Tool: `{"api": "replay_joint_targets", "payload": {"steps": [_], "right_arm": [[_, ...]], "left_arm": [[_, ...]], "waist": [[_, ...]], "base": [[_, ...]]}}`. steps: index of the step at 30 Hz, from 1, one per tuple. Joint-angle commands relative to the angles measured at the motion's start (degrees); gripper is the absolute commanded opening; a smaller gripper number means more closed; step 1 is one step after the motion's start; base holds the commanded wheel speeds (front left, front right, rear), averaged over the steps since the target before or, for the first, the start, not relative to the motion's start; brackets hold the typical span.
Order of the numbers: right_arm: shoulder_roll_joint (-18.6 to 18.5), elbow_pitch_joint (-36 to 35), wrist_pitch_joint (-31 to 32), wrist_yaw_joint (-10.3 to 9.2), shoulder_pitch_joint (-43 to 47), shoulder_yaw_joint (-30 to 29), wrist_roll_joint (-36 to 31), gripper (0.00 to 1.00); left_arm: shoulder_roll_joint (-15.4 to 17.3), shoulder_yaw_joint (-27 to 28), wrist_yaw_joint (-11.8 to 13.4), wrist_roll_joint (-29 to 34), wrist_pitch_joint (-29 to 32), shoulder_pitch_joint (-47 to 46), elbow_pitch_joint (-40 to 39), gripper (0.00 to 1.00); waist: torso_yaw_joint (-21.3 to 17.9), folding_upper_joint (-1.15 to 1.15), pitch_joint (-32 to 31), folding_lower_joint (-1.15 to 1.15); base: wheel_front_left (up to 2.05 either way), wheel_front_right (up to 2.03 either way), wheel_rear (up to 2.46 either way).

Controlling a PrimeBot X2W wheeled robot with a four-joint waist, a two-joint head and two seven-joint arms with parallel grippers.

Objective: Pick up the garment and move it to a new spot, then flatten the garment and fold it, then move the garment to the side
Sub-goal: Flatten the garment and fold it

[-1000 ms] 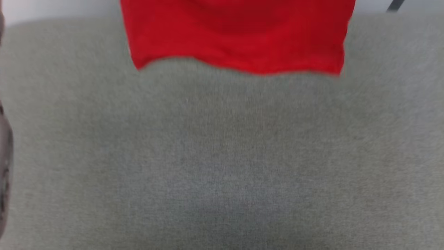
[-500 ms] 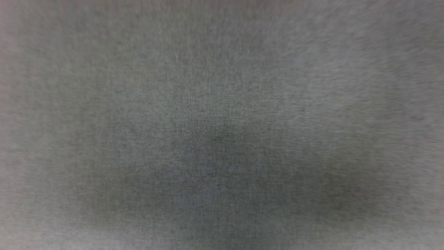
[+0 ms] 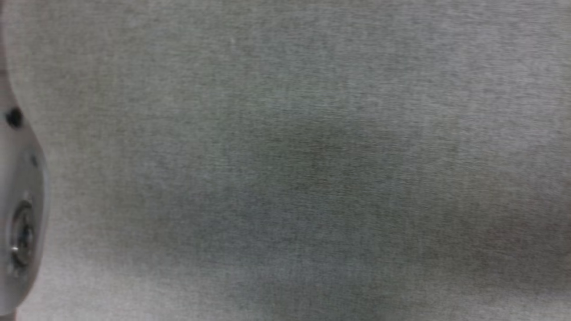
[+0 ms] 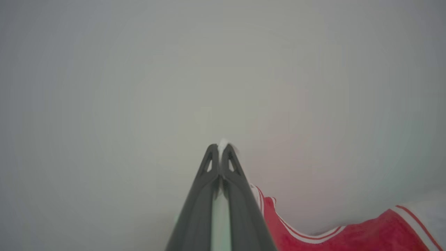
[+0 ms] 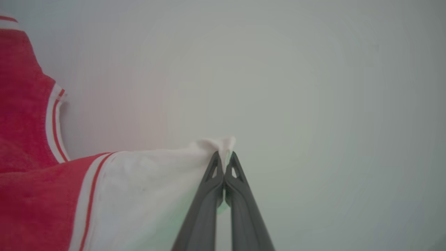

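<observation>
The left tool (image 4: 220,148) and right tool (image 5: 224,157) each pinch a white sleeve tip, so the garment (image 5: 31,195) stretches wide between them, probably held above the grey cloth surface (image 3: 285,133) for laying flat.

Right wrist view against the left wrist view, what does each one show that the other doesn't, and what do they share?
Right wrist view: the right gripper shut on the tip of a wide white sleeve, which runs back to a striped seam. Left wrist view: the left gripper shut on a small white tip of cloth, with red cloth low at the right. Both: the red shirt with white-and-red striped trim, against a plain pale background.
</observation>
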Motion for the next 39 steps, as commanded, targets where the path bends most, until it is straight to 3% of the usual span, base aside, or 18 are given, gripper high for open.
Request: {"api": "replay_joint_targets", "payload": {"steps": [1,7,13,22,28,31,39], "right_arm": [[-0.6,0.1,0.0,-0.07,1.0,0.3,1.2,0.0],[-3.3,-0.4,0.0,-0.07,5.5,5.4,6.2,0.0],[-9.9,-4.1,0.0,-0.07,15.5,11.6,14.0,0.0],[-18.2,-12.5,0.0,-0.07,36.4,13.4,24.2,0.0],[-18.8,-18.1,0.0,-0.07,53.0,9.1,26.6,0.0],[-17.8,-20.8,0.0,-0.07,61.6,6.1,26.7,0.0],[-15.1,-27.2,0.0,-0.07,81.4,0.1,24.2,0.0]], "left_arm": [[-0.4,0.1,-0.2,-0.2,-0.2,1.6,0.8,0.0],[-0.6,-5.7,-0.4,-1.9,-0.1,6.6,3.5,0.0],[1.7,-16.2,-0.4,-11.3,3.5,16.6,-0.5,0.0],[11.4,-27.6,-0.4,-21.4,5.9,36.4,-11.9,0.0],[16.9,-30.0,-0.4,-24.8,5.1,51.6,-18.5,0.0],[19.4,-30.8,0.8,-25.3,4.9,59.1,-21.8,0.0],[24.3,-31.1,6.9,-27.1,2.3,78.1,-32.0,0.0]], "waist": [[1.3,0.0,-1.2,0.0],[1.9,0.0,-7.0,0.0],[2.6,0.0,-15.7,0.0],[2.4,0.0,-28.1,0.0],[1.4,0.0,-34.7,0.0],[1.1,0.0,-37.4,0.0],[0.0,0.0,-41.8,0.0]], "base": [[0.0,0.0,0.0],[0.0,0.0,0.0],[0.0,0.0,0.0],[0.0,0.0,0.0],[0.0,0.0,0.0],[0.0,0.0,0.0],[0.0,0.0,0.0]]}}
